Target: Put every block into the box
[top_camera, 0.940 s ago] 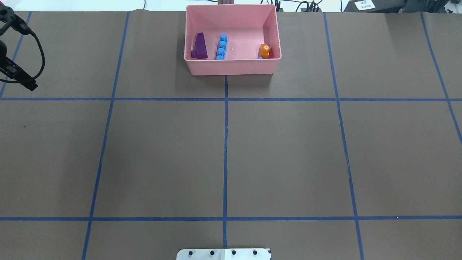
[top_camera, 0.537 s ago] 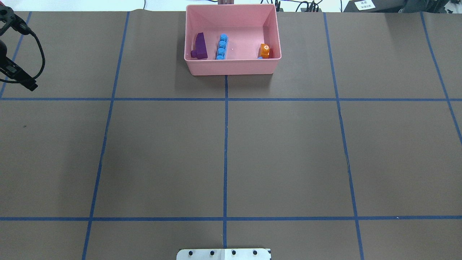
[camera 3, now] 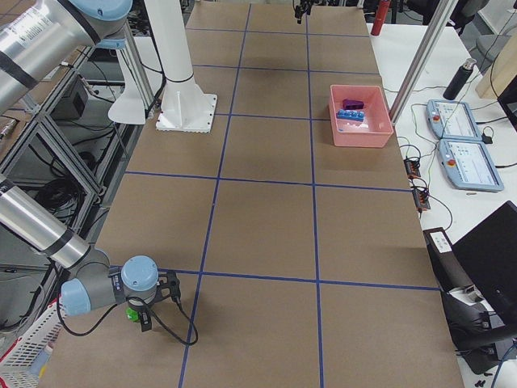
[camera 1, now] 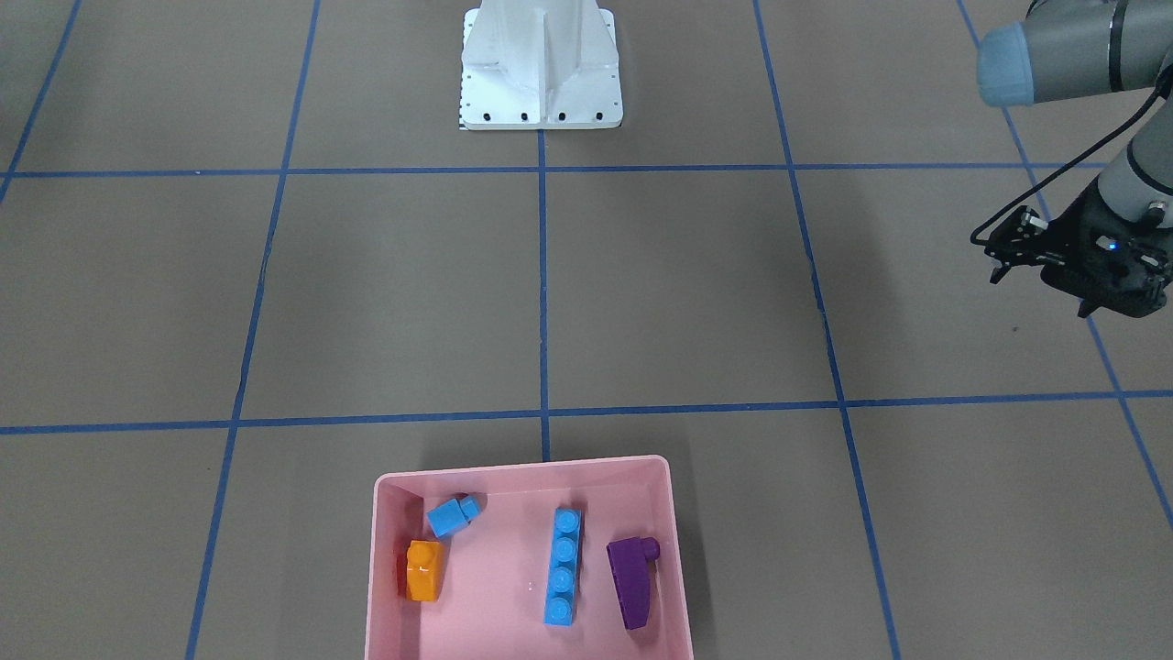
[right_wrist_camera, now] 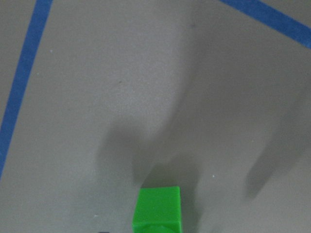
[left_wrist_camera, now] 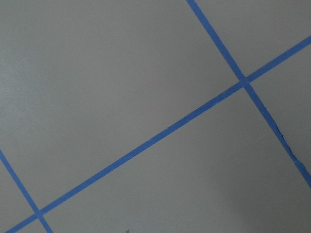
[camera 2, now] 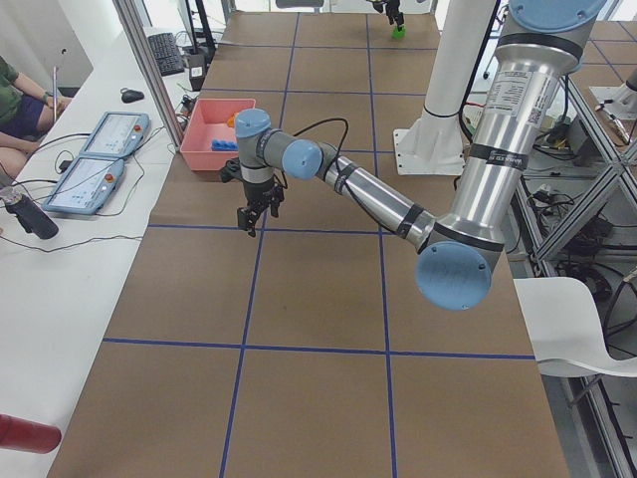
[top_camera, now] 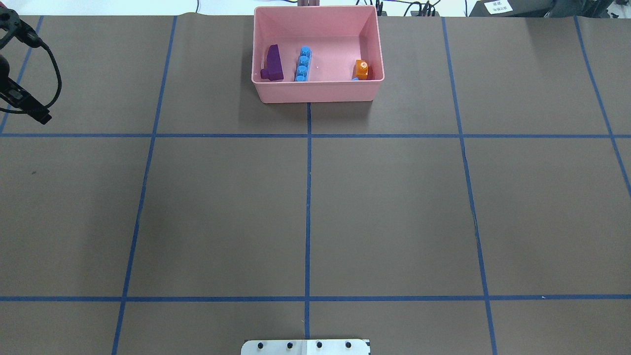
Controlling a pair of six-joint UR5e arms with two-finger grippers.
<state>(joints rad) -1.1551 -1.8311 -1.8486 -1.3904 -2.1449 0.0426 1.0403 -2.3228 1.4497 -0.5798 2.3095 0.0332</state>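
Observation:
The pink box (camera 1: 385,550) (top_camera: 318,91) stands at the table's far middle. In it lie the purple sloped block (camera 1: 632,582), the long light-blue bar (camera 1: 564,566), the orange block (camera 1: 424,570) and the small light-blue cube (camera 1: 451,516). The green brick (right_wrist_camera: 157,208) (camera 3: 130,314) lies on the table far to the robot's right, directly under my right gripper (camera 3: 145,317); that gripper is open; whether it is starting to close I cannot tell. My left gripper (camera 1: 997,258) (camera 2: 254,219) hovers open and empty over bare table, well left of the box.
The white robot base (camera 1: 541,73) stands at the near middle edge. Blue tape lines grid the brown table. A side bench with two control pendants (camera 2: 95,159) and a seated person (camera 2: 15,100) runs along the far edge behind the box.
My left gripper has not moved. The box and the blocks in it have not moved.

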